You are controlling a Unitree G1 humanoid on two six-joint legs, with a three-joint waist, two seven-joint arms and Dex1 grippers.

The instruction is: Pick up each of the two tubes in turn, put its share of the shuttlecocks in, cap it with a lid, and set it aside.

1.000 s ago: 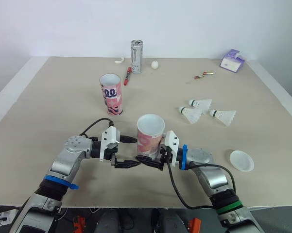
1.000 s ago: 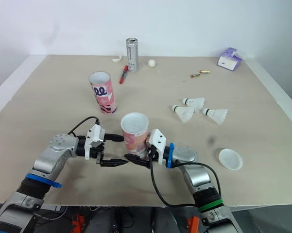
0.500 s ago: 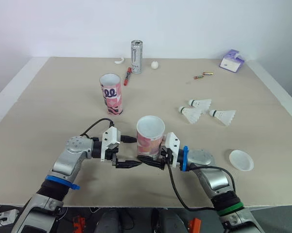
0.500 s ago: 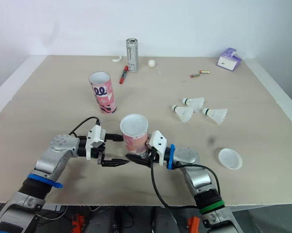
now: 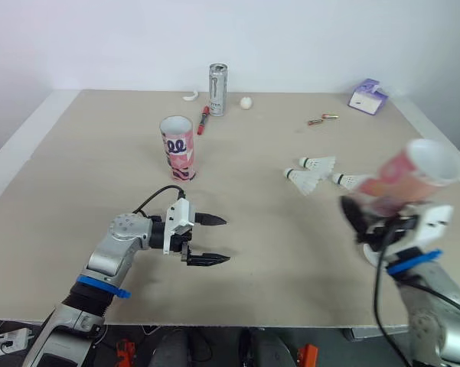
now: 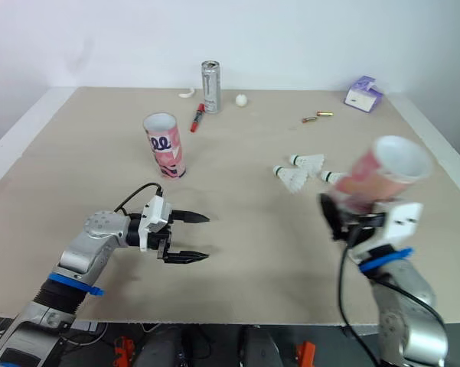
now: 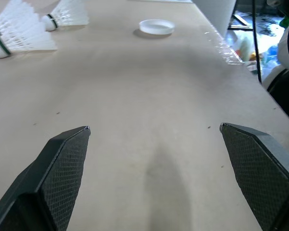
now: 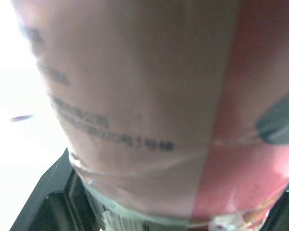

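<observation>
At three o'clock, right jaws are clamping a tilted pink tube [image 5: 404,180] above the table [image 5: 76,168]; at seven o'clock, left jaws are hovering wide apart.

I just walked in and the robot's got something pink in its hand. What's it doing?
The robot's right gripper holds a pink-and-white cardboard tube in the air over the right side of the beige table, tilted with its white-capped end up. Its left gripper is open and empty, low over the table. A second pink tube stands upright farther back. Three white feather shuttlecocks lie near the held tube, and a round white plastic lid lies on the table too.
</observation>
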